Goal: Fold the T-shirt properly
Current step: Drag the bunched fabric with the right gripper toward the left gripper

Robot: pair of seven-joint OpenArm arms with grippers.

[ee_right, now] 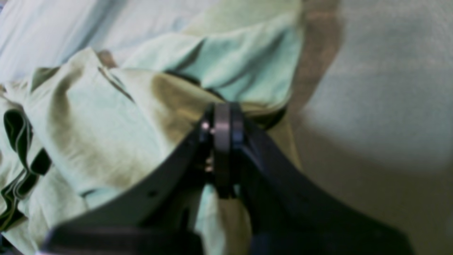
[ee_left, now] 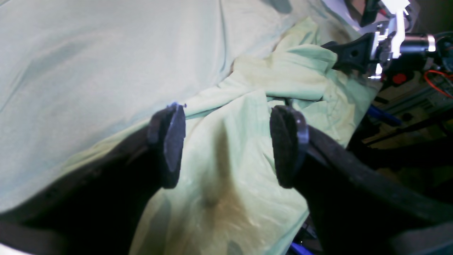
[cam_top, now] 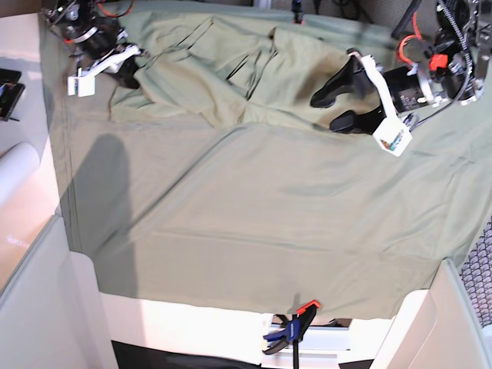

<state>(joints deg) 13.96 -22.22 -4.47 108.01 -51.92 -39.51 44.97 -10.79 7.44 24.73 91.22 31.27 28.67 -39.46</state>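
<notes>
The pale green T-shirt lies crumpled in folds along the far side of the table. My right gripper is at the shirt's left end. In the right wrist view its jaws are pressed together on a bunched fold of the T-shirt. My left gripper hovers at the shirt's right end with its jaws wide apart. In the left wrist view the open gripper straddles the T-shirt below it and holds nothing. The right gripper shows at that view's top right, gripping the cloth.
A greyer green tablecloth covers the whole table. A blue and orange clamp pins it at the near edge, and another clamp stands at the far edge. A white roll and a black object lie off the left side.
</notes>
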